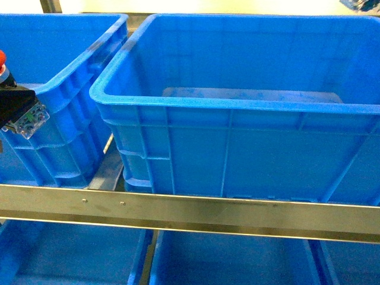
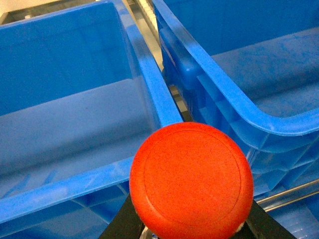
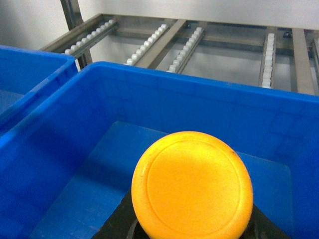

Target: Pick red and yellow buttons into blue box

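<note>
My left gripper point(image 2: 192, 225) is shut on the red button point(image 2: 192, 181), whose cap fills the lower part of the left wrist view. Black fingers point(image 2: 119, 224) flank it. In the head view this gripper point(image 1: 18, 104) sits at the far left edge, with the button's red cap point(image 1: 2, 59) and clear base showing, outside the large blue box point(image 1: 237, 104). My right gripper point(image 3: 192, 230) is shut on the yellow button point(image 3: 192, 186), held above the inside of the blue box point(image 3: 199, 79), whose floor looks bare.
A second blue crate point(image 1: 59, 89) stands left of the box, with a narrow gap between their rims point(image 2: 172, 94). A metal shelf rail point(image 1: 190, 208) runs across the front. Roller tracks point(image 3: 184, 45) lie behind the box. More blue bins point(image 1: 77, 255) sit on the level below.
</note>
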`<state>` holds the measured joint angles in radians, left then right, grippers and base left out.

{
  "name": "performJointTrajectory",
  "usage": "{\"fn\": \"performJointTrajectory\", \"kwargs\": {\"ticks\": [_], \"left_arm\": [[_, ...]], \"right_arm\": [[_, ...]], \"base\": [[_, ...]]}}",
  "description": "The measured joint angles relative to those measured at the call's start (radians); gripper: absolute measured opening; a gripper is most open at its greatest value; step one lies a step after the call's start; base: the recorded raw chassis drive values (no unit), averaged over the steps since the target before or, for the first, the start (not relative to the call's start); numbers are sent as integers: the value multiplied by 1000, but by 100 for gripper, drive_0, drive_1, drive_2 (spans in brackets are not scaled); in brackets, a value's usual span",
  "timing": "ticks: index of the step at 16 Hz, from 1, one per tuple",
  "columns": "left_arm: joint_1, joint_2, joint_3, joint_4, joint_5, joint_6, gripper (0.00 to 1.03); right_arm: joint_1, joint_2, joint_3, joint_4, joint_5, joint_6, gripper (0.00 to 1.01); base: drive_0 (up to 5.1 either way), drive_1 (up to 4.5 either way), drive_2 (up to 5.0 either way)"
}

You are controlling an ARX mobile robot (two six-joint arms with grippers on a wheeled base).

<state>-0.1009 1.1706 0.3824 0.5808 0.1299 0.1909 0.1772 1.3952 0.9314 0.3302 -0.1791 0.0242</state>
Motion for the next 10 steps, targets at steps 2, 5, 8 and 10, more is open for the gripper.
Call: {"fn": "performJointTrajectory", "kwargs": {"ticks": [2, 5, 8, 10], "left_arm": [[0, 0, 0, 0, 0, 0, 24], [0, 0, 0, 0, 0, 0, 24], [0, 0, 0, 0, 0, 0, 24], [0, 0, 0, 0, 0, 0, 24]], "right_arm": [[6, 130, 70, 13, 9, -27, 25], [6, 209, 76, -18, 5, -61, 25], [6, 216, 76, -28, 5, -66, 33], [6, 219, 77, -23, 5, -70, 55]], "base": [[0, 0, 0], [0, 0, 0], [0, 0, 0], [0, 0, 0]]}}
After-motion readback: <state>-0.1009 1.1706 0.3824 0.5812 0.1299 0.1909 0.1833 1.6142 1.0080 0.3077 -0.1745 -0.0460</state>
